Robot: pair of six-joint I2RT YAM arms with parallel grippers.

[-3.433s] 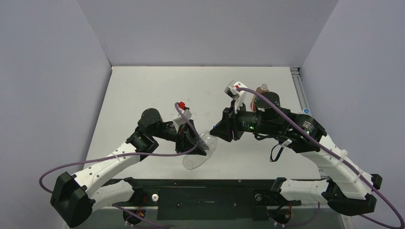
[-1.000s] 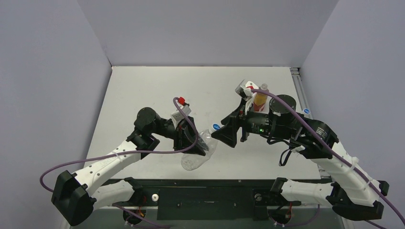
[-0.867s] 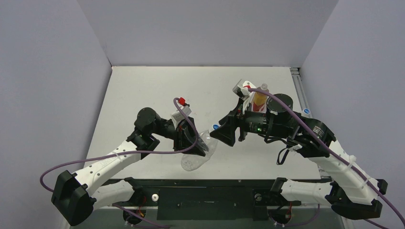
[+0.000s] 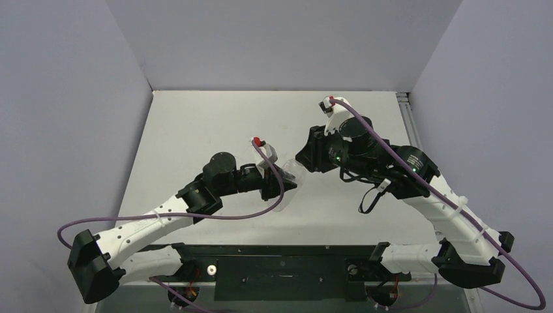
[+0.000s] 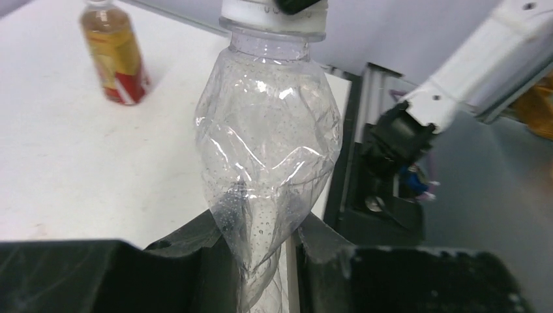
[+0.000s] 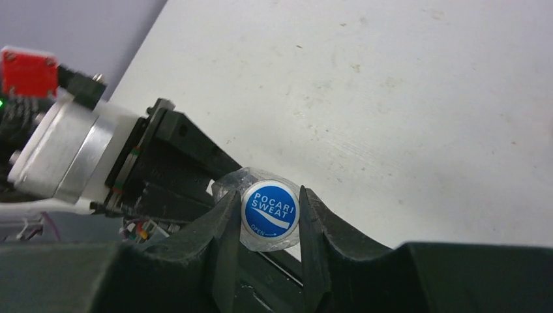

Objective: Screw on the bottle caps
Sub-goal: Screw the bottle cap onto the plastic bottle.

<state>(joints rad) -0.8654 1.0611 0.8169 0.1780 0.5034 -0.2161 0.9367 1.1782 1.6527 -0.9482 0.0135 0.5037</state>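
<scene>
Over the desk [image 4: 195, 124], left claw [image 5: 254, 242] clamped the clear bottle [image 5: 267, 143]; right claw [image 6: 269, 216] pinched the blue-and-white cap [image 6: 269, 207] on its neck, twisting likely next.

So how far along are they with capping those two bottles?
Nothing is visibly finished. In hand: the left gripper clamps the clear bottle, and the right gripper pinches the blue-and-white cap on its mouth; how far it is screwed on, I cannot tell. Left: the amber bottle stands apart on the table, its top cut off from view, and no second cap shows.
</scene>
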